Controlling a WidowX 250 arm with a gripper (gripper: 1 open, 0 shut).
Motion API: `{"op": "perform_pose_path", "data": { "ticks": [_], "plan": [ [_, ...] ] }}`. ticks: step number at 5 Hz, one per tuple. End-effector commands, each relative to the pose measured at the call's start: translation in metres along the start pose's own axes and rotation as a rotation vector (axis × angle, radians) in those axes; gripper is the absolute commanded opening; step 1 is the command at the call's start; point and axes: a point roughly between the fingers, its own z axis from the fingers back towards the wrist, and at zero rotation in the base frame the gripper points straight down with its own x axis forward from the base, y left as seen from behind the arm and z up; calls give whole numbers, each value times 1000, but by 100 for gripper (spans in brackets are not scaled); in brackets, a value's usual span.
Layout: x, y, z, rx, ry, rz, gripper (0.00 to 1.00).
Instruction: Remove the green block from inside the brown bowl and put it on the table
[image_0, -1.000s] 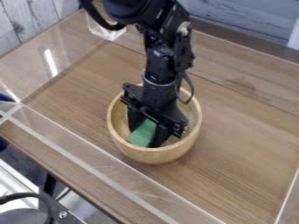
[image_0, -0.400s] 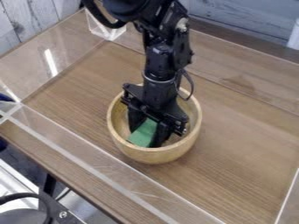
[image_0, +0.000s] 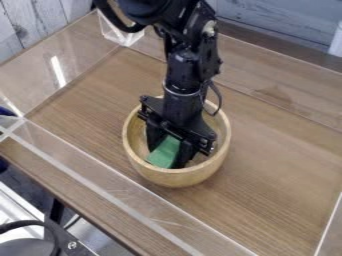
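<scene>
Camera view, pincer (image_0: 175, 143) down in brown bowl (image_0: 195, 173), straddling green block (image_0: 166, 154)

No readable txt, labels, brands or nos. anywhere in view.

You're looking at a bright green block (image_0: 167, 153), plain and unpatterned, inside a light tan bowl (image_0: 175, 172) with faint wood grain. The pincer (image_0: 175, 143) and the arm (image_0: 191, 62) above it are black throughout. The worktop (image_0: 267, 150) is mid-brown with streaked wood grain. Its low walls (image_0: 100, 205) are clear, catching pale white glints at 9 o'clock. Toward 11 o'clock, whitish-grey planks (image_0: 34, 25) show behind.
</scene>
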Motion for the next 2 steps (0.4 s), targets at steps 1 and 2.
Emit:
{"op": "perform_pose_path", "data": {
  "ticks": [1, 2],
  "plan": [
    [1, 5, 19, -12, -47, -1, 0],
    [-1, 11, 32, -4, -82, -1, 0]
  ]
}}
